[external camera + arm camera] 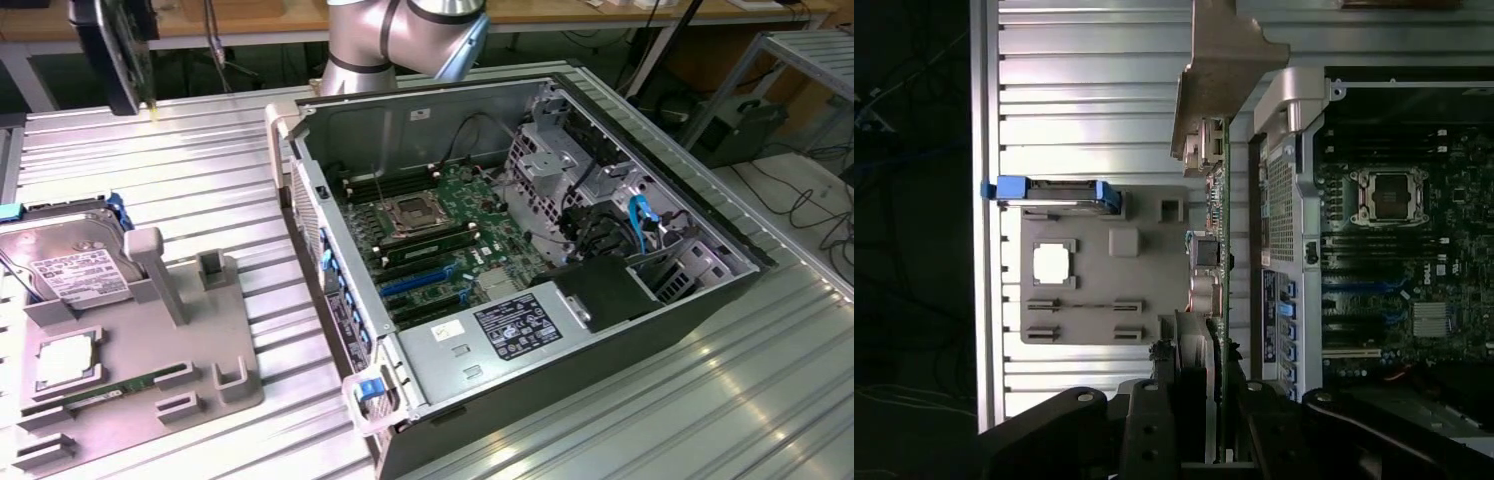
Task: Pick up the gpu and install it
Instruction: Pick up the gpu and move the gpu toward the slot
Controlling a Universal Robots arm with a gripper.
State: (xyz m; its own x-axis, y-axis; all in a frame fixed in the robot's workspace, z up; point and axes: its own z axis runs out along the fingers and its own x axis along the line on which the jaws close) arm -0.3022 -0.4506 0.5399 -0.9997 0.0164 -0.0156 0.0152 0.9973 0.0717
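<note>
The gpu (1216, 210) hangs edge-on in the wrist view, a thin green-edged board with its silver bracket (1226, 70) at the far end. My gripper (1204, 350) is shut on the board's near end, one dark finger on each face. In the exterior view the gpu (118, 55) is a dark slab held high at the exterior view's upper left, above the metal table and clear of the grey parts holder (200, 340). It is well apart from the open computer case (400, 120). Inside the case lies the motherboard (441, 230) with its blue slots (414, 285).
The parts holder carries a hard drive (74, 265) with a white label, a square processor (64, 360) and a slim green memory stick (127, 388). The arm's grey base (400, 40) stands behind the case. Ribbed metal table (694, 400) surrounds everything.
</note>
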